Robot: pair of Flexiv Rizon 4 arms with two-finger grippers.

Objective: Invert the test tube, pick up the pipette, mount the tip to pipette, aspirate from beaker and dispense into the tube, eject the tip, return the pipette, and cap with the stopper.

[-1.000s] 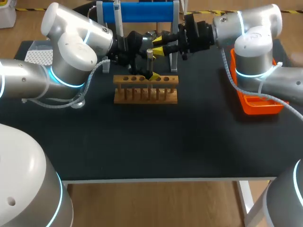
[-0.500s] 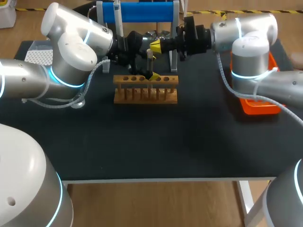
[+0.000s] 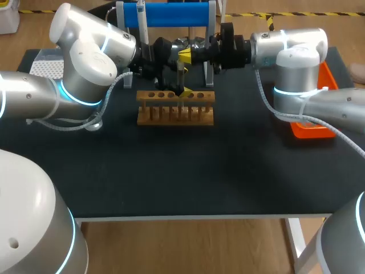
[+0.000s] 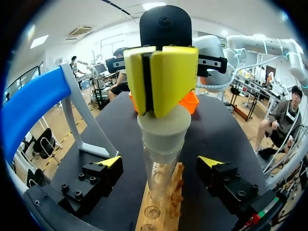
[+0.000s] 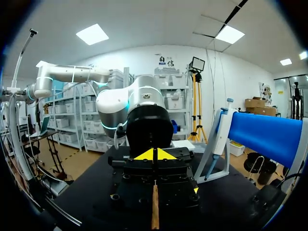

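Observation:
A clear test tube [image 4: 161, 178] stands upright in the wooden rack [image 3: 175, 107], with a pale stopper [image 4: 162, 129] in its mouth. My left gripper [image 4: 161, 161] is open, one yellow tip on each side of the tube and neither touching it. My right gripper [image 4: 161, 79] is shut with nothing between its fingers, and its joined yellow tips rest on top of the stopper. In the head view the right gripper [image 3: 184, 55] sits just above the tube [image 3: 181, 77]. The pipette [image 3: 141, 23] hangs on the blue stand [image 3: 165, 14].
An orange tray [image 3: 316, 123] lies at the right behind my right arm. A white tip box [image 3: 45, 65] sits at the far left. The stand's grey legs [image 5: 211, 159] rise close behind the rack. Bare black mat stretches in front of the rack.
My right gripper shut its fingers and moved left over the rack until its tips sat on the stopper. The left gripper stayed open around the tube.

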